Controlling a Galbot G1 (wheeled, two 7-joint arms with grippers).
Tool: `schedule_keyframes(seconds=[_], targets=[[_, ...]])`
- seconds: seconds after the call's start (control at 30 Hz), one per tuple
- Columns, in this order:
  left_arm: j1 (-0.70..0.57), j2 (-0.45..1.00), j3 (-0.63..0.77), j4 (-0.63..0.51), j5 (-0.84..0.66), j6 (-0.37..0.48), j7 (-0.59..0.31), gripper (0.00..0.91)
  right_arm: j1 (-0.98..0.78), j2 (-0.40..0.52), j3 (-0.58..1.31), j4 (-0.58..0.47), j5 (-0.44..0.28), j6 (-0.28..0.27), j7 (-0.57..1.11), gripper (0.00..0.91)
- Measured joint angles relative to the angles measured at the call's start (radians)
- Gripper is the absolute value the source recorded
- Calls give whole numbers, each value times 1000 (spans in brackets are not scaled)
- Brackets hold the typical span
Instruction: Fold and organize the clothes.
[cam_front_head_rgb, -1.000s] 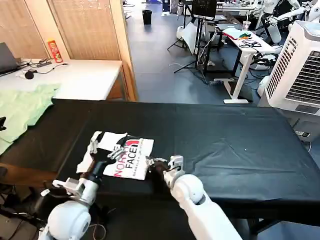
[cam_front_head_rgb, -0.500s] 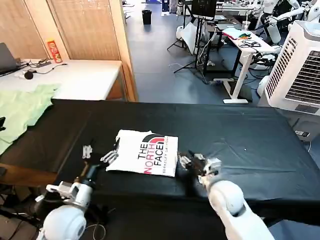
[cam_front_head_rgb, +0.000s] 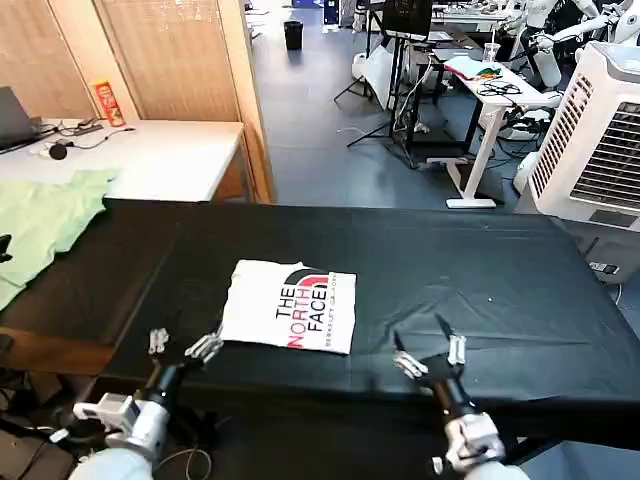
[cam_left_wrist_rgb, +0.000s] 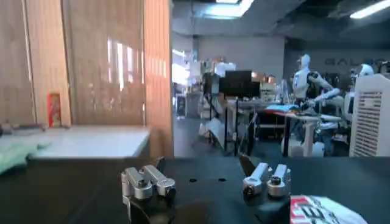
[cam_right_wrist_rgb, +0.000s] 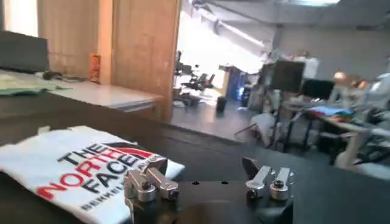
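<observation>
**Folded shirt lies between two empty end effectors**

The white T-shirt (cam_front_head_rgb: 289, 307) rests as a compact folded rectangle on the black desk (cam_front_head_rgb: 500, 270), print side up, with the "THE NORTH FACE" lettering running along the shirt's near-to-far direction. Its slightly longer side runs left to right across the desk, a little skewed, the right end sitting closer to the robot than the left.

The left end effector (cam_front_head_rgb: 181, 343) hovers at the desk's near edge, fingers spread apart and holding nothing. From it, the shirt lies toward about 2 o'clock, its near-left corner just beside the inner fingertip; whether they touch cannot be told. In the left wrist view the same end effector (cam_left_wrist_rgb: 206, 182) shows its jaws parted, with a corner of the printed shirt (cam_left_wrist_rgb: 320, 211) just past one finger.

The right end effector (cam_front_head_rgb: 430, 357) is also parted and empty, near the front edge. The shirt sits toward about 10 o'clock from it, clearly apart. The right wrist view confirms this: the end effector (cam_right_wrist_rgb: 207, 181) stands open with the shirt (cam_right_wrist_rgb: 79, 170) lying ahead and off to one side.

The left arm is the nearer one. The fold looks finished, so any remaining move would likely be a small tidy or shift.

A light green garment (cam_front_head_rgb: 45, 225) lies at the far left, well away.
</observation>
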Motion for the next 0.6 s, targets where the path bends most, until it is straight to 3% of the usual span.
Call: schedule_keyframes(seconds=[0.1, 0.2, 0.5, 0.6], targets=[[48, 7, -19, -18, -9, 32, -23, 878, -75, 16, 27, 28, -22, 33, 29, 878], [94, 12, -40, -29, -13, 42, -32, 878, -155, 32, 52, 67, -21, 19, 59, 878], [238, 46, -125, -58, -88, 39, -26, 878, -370, 76, 39, 217, 76, -182, 146, 878], [265, 52, -136, -65, -88, 44, -27, 878, -396, 81, 37, 236, 80, -211, 152, 878]])
